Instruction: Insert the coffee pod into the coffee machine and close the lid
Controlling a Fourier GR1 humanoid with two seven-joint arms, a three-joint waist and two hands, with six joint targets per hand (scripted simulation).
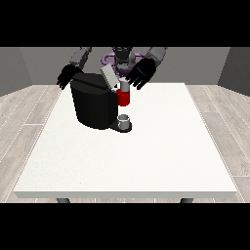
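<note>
Black coffee machine (93,103) stands a little left of centre on the white worktop (146,156), grey lid (109,76) tilted up, red section (124,97) at its right front, small grey cup (124,120) below. Grey coffee pod just above the red section. Hand at the view's right (140,73) hovers just right of the lid, fingers spread wide; hand at the view's left (68,76) behind the machine, fingers relaxed downward.

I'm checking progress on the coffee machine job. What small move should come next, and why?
Probably lower the grey pod into the red holder with the hand at the view's right. The lid is tilted open on the coffee machine, and that hand hovers beside it, above the red part.
</note>
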